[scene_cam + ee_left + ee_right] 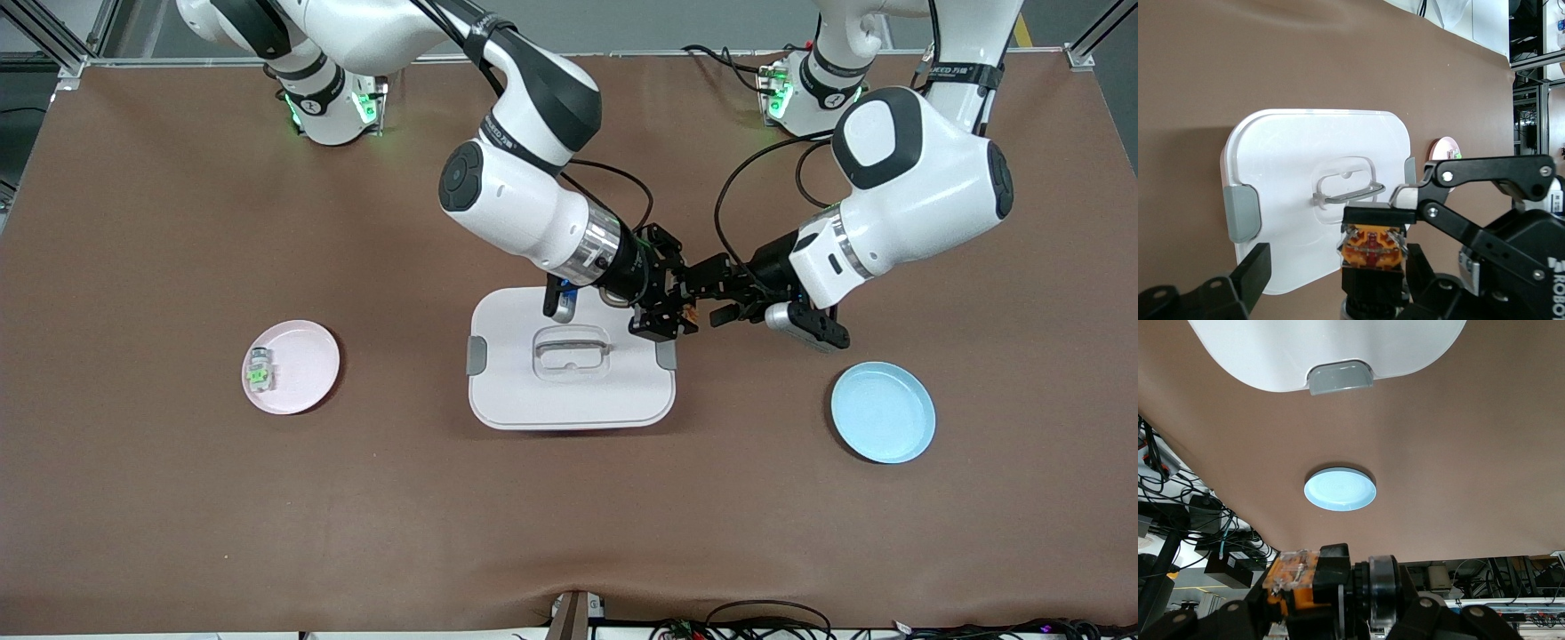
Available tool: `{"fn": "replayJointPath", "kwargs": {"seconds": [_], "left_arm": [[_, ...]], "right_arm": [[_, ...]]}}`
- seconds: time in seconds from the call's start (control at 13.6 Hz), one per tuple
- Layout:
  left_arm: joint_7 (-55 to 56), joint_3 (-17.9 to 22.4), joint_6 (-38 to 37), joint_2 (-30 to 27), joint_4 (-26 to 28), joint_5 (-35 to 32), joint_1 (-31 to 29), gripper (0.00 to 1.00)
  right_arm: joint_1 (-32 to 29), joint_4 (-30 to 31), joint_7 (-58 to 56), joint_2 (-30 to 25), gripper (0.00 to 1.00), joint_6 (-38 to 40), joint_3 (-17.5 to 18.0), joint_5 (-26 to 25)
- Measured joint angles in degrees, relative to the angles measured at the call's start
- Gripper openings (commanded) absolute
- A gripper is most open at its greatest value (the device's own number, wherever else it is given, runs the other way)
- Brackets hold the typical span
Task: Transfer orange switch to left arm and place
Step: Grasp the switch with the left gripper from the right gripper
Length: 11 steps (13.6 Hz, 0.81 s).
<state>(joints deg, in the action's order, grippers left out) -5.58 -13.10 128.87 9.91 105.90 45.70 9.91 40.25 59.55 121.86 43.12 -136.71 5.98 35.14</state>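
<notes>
The orange switch hangs in the air just off the white box, at the box's end toward the left arm. My right gripper reaches over the box lid and is shut on the switch. My left gripper faces it from the left arm's end. Its fingers stand open on either side of the switch, with a wide gap on one side. The box lies closed below, handle in its lid.
A blue plate lies toward the left arm's end, nearer to the front camera than the grippers. A pink plate with a pale green-centred switch lies toward the right arm's end. Cables run along the table's edges.
</notes>
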Motion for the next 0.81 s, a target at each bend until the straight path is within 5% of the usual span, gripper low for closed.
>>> {"fn": "replayJointPath", "kwargs": {"seconds": [0.37, 0.74, 0.81], "left_arm": [[0.1, -0.3, 0.0, -0.8, 0.0, 1.0, 0.2, 0.0], [0.4, -0.2, 0.0, -0.9, -0.1, 1.1, 0.2, 0.0], [0.4, -0.2, 0.0, -0.9, -0.1, 1.1, 0.2, 0.0]], "right_arm": [[0.0, -0.1, 0.1, 0.5, 0.0, 0.0, 0.2, 0.6], [0.0, -0.4, 0.1, 0.6, 0.0, 0.0, 0.2, 0.6], [0.0, -0.5, 0.1, 0.6, 0.14, 0.0, 0.2, 0.6]]}}
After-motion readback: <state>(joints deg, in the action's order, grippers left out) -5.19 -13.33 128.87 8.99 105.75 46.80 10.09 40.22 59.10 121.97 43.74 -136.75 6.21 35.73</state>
